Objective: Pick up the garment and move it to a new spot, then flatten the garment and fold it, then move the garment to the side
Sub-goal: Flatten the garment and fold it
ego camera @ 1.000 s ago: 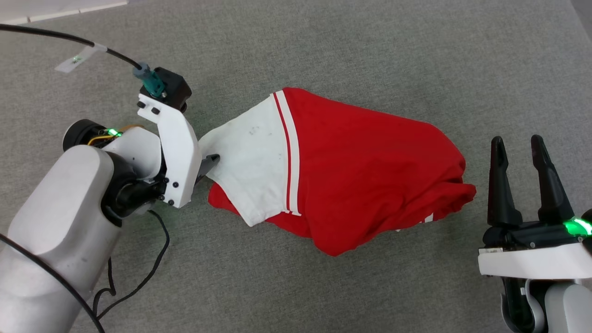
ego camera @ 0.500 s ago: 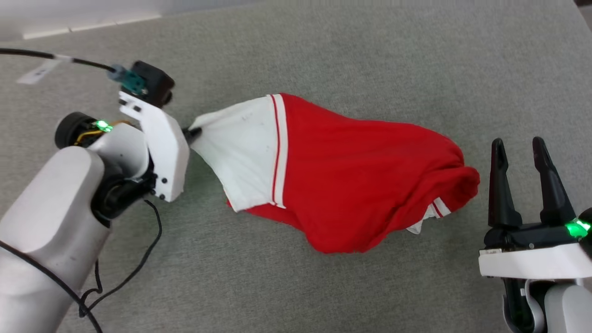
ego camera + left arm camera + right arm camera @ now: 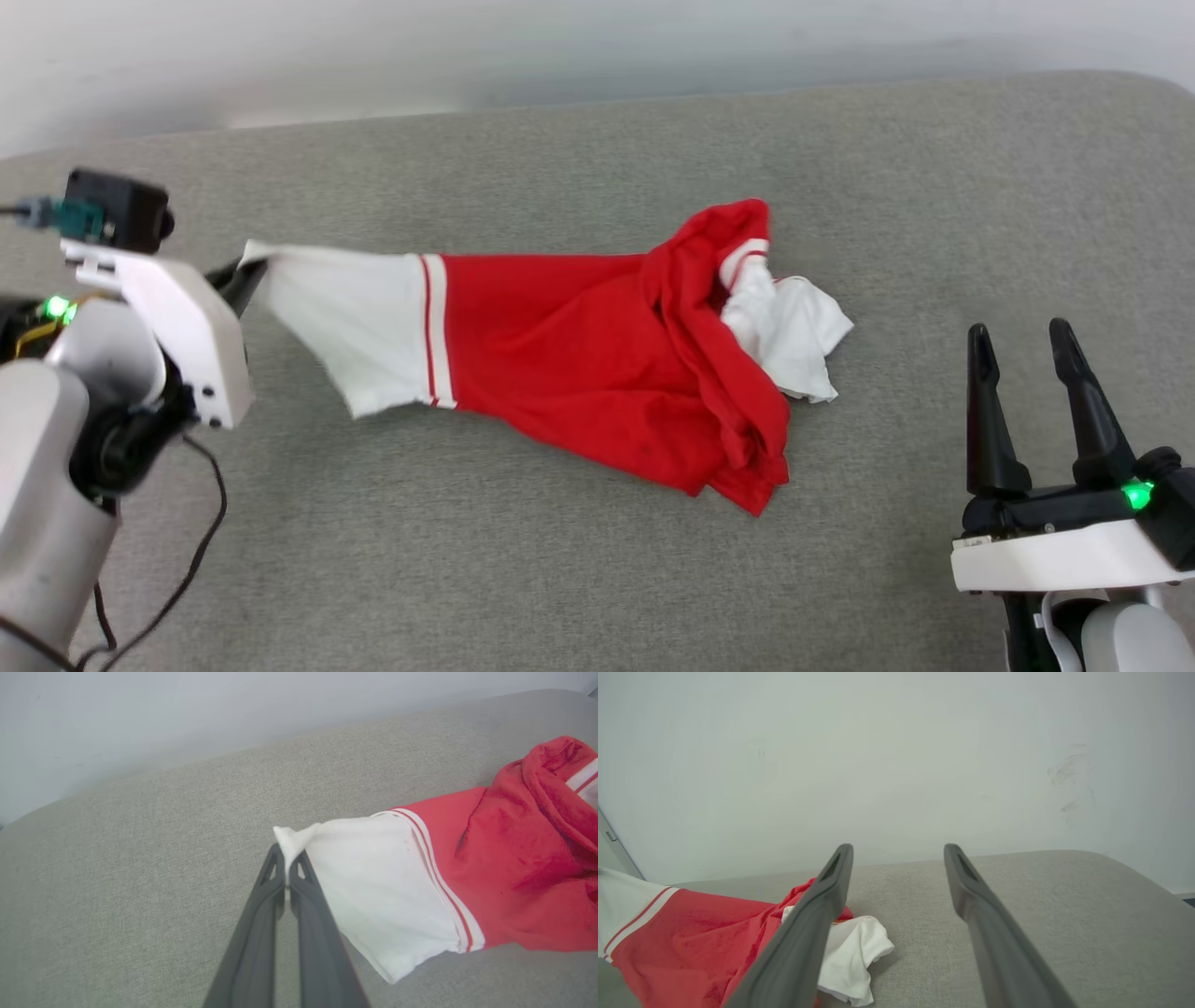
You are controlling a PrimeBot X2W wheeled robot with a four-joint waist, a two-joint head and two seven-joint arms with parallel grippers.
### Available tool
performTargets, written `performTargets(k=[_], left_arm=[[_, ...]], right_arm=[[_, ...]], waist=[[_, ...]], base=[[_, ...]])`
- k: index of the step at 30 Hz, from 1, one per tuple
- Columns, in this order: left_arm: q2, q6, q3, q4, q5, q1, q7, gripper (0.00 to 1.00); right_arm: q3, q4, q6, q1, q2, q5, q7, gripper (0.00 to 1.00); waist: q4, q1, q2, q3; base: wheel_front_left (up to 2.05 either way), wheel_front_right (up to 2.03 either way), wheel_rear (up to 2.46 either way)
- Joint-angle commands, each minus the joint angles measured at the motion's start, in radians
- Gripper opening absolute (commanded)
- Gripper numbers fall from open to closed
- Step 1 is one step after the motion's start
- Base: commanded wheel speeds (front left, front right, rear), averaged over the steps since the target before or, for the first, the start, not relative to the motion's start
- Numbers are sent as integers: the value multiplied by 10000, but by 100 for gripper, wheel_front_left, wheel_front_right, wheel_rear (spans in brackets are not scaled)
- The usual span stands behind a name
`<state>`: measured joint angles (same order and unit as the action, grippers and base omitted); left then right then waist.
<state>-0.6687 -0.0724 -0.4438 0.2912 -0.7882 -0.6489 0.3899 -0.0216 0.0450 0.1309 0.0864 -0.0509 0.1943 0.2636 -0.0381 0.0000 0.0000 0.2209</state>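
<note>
Left gripper (image 3: pixel 287 863) pinches a white sleeve tip of the thin red short-sleeved jersey (image 3: pixel 560 345), which lies stretched and bunched across grey woven upholstery (image 3: pixel 523 560) below a pale wall (image 3: pixel 896 765). Right gripper (image 3: pixel 1019 331) stands spread, empty, apart from the cloth.

Head view: garment (image 3: pixel 597 364) stretched across mid-frame on the cushioned surface (image 3: pixel 523 579), one sleeve (image 3: pixel 355 327) at centre left with its tip between the fingertips of the left gripper (image 3: pixel 245 278) at the left edge, other sleeve (image 3: pixel 794 345) bunched right of centre. Right gripper (image 3: pixel 1018 329) at lower right, well apart from the garment, nothing between its fingers; cable (image 3: pixel 222 504) at lower left, below the left gripper. Wall (image 3: pixel 560 56) along the top, behind the surface.
</note>
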Motion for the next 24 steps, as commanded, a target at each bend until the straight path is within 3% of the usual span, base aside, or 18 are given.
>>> performTargets(k=[1, 3, 4, 5, 6, 10, 16, 20, 24], left_arm=[[-8, 131, 50, 91, -71, 367, -164, 0], [7, 212, 96, 269, -131, 706, -336, 0], [10, 230, 97, 350, -97, 835, -466, 32], [39, 283, 83, 400, -19, 914, -640, 89], [98, 317, 71, 480, 27, 1032, -818, 100], [458, 225, 104, 620, 292, 1317, -2152, 100], [855, -12, 147, 169, 1000, 1701, -4962, 100], [946, 574, 195, -488, 1824, 2340, -6262, 100], [1373, 1371, 633, -1716, 2476, 3510, -6549, 100]], right_arm=[[28, -37, -3, -83, 13, -59, 18, 100], [50, -60, -3, -126, 13, -101, 18, 100], [59, -75, -3, -143, 13, -128, 18, 100], [55, -83, -3, -156, 13, -135, 18, 100], [47, -97, -3, -164, 13, -142, 18, 100], [8, -193, -3, -206, 13, -221, 18, 100], [-6, -321, -3, -318, 13, -392, 18, 100], [-125, -383, -3, -475, 13, -440, 18, 100], [-87, -440, -3, -642, 15, -574, -117, 100]], waist=[[156, 0, 0, -86], [214, 0, 0, -79], [237, 0, 0, -71], [266, 0, 0, -61], [294, 0, 0, -58], [417, 0, 0, -152], [629, 0, 0, -628], [761, 0, 0, -1020], [888, 0, 0, -1297]], base=[[0, 0, 0], [0, 0, 0], [0, 0, 0], [0, 0, 0], [0, 0, 0], [0, 0, 0], [0, 0, 0], [0, 0, 0], [0, 0, 0]])
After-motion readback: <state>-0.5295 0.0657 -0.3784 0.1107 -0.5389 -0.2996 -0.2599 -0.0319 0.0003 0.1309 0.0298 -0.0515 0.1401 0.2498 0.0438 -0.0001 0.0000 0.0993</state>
